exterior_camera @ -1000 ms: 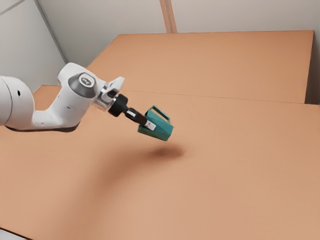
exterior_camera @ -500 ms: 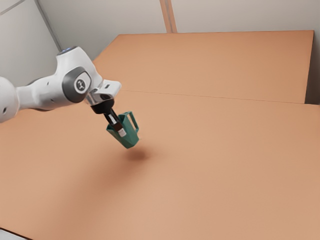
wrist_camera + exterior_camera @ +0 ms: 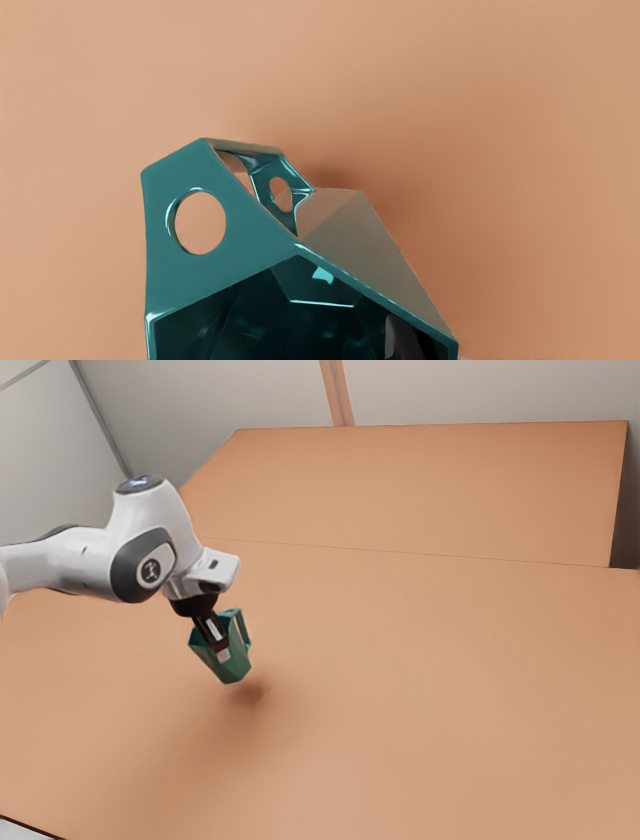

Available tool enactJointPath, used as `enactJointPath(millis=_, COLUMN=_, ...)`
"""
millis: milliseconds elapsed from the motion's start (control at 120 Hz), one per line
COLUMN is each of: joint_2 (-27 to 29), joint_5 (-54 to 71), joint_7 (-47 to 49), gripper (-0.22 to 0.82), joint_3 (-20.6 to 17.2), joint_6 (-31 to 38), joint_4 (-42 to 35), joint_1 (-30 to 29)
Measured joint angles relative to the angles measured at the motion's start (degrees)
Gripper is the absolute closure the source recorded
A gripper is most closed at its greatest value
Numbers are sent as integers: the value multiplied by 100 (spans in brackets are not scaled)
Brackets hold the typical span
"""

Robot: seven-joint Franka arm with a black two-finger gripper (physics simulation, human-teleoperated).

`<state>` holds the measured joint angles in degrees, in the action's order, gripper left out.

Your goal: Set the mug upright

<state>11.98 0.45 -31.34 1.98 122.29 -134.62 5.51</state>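
In the exterior view the gripper (image 3: 221, 651) points down, shut on the wall of the teal mug (image 3: 236, 668). The mug hangs above the table, tilted, its mouth up toward the exterior view's left and its base low, with the handle (image 3: 244, 628) on the exterior view's right. The wrist view looks into the mug (image 3: 220, 295), past its holed handle (image 3: 160, 240); at the gripper (image 3: 434, 350) one dark finger is inside the mug and a sliver of the other shows outside the wall.
The orange-brown table (image 3: 440, 720) lies beneath the mug, whose shadow falls on it a little apart from the base. A raised orange-brown panel (image 3: 430, 490) stands behind, and pale walls (image 3: 480, 390) rise beyond it.
The arm has carried the mug toward the exterior view's left and lower in that view. The hand has turned to point more downward, bringing the mug from nearly sideways to a smaller tilt.
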Motion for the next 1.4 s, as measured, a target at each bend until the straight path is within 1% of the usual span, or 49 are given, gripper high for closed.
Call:
enactJointPath(millis=267, joint_2=11, joint_5=484, joint_7=743, gripper=78, joint_3=-5, joint_6=461, joint_4=-380, joint_1=45)
enactJointPath(millis=450, joint_2=-120, joint_5=568, joint_7=1127, gripper=78, joint_3=-5, joint_6=647, joint_4=-419, joint_1=54)
enactJointPath(millis=842, joint_2=-395, joint_5=592, joint_7=1678, gripper=78, joint_3=-5, joint_6=761, joint_4=-419, joint_1=117)
enactJointPath(millis=1267, joint_2=-594, joint_5=596, joint_7=2017, gripper=78, joint_3=-5, joint_6=851, joint_4=-425, joint_1=143)
enactJointPath(millis=1342, joint_2=-599, joint_5=587, joint_7=2048, gripper=75, joint_3=-5, joint_6=871, joint_4=-427, joint_1=143)
enactJointPath(millis=1400, joint_2=-594, joint_5=578, joint_7=2067, gripper=67, joint_3=-5, joint_6=883, joint_4=-427, joint_1=143)
